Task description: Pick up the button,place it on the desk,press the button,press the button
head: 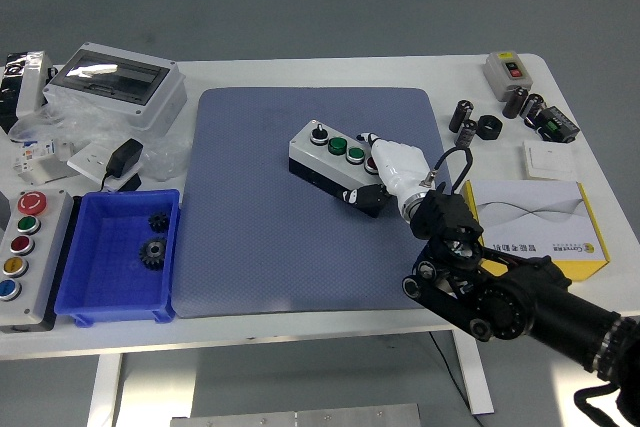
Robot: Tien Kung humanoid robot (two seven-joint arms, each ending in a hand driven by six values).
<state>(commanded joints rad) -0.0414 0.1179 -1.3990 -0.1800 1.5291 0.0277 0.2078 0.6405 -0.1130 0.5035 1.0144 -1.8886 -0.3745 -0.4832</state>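
Note:
A grey button box (325,159) lies at an angle on the blue-grey mat (250,247) in the middle of the table. Its top carries a black knob, two green buttons (346,149) and a red button mostly hidden by my hand. My right hand (368,169), white-shelled on a black arm from the lower right, covers the box's right end. One fingertip shows at the box's far edge and dark fingers (360,197) curl against its near side, so the hand is shut on the box. The box rests flat on the mat.
A blue bin (100,287) with two black gears sits left of the mat, beside a panel of coloured buttons (25,257). A clear-lidded enclosure (115,82) stands far left. A yellow-and-white carton (535,222), black cylinders (470,119) and a small switch box (510,72) occupy the right.

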